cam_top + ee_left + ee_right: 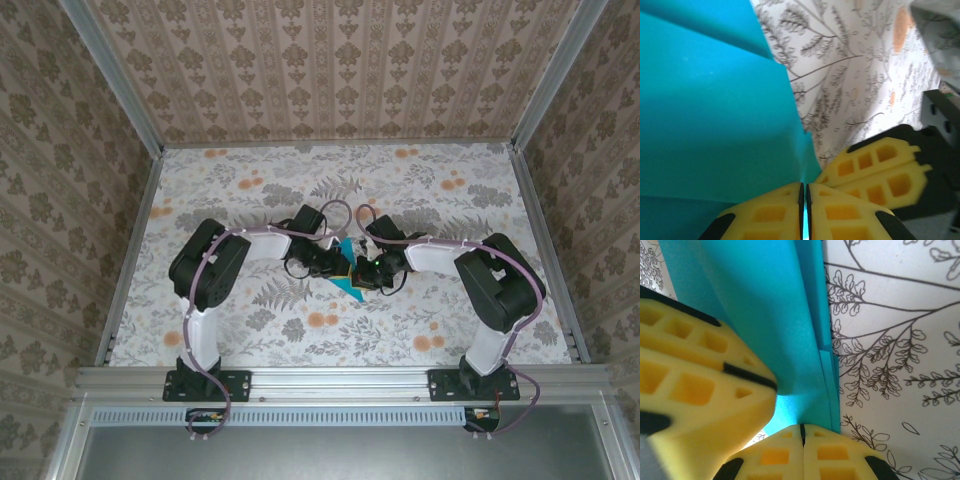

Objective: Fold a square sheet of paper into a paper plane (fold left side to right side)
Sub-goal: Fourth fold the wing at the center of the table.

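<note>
Mid-table, blue paper [346,284] tight in right end effector, left end effector [804,195] still closing.

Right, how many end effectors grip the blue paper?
1. The left end effector is still closing on the folded turquoise-blue paper sheet; the right end effector appears shut on its layered edge. Both meet midway across the floral tabletop.

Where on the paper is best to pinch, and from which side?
Pinch the paper on its stacked folded edge, likely its stiffest part. Come edge-on, a finger on each face: it looks raised off the table, so both faces look free. The right gripper pinches it that way now.
</note>
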